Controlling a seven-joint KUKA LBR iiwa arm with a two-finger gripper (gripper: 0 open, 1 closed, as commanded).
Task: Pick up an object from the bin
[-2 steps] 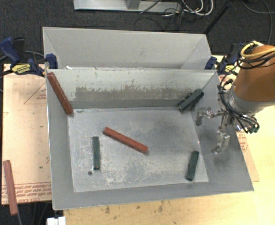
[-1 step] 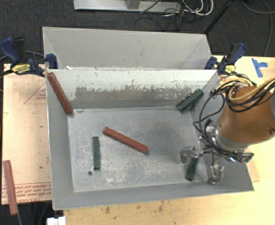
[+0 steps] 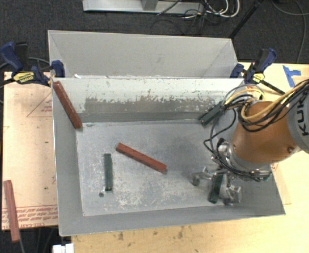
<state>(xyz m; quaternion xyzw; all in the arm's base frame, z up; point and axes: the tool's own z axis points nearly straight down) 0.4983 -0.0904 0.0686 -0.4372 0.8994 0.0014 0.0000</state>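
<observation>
Camera view: gripper (image 3: 220, 187) low in bin (image 3: 143, 196) lower-right corner — grip state cannot be told; red-brown bar (image 3: 141, 157), dark green bar (image 3: 108, 172) well left.

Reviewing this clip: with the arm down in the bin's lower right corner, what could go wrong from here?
1. The gripper sits low and close to the bin's front wall, so it may scrape against it.
2. The red-brown stick and dark green stick lie well to its left, so a grasp here would not reach them.

Scuffed matt metal bin (image 3: 143, 194), wood-like red-brown bar (image 3: 141, 157)
</observation>
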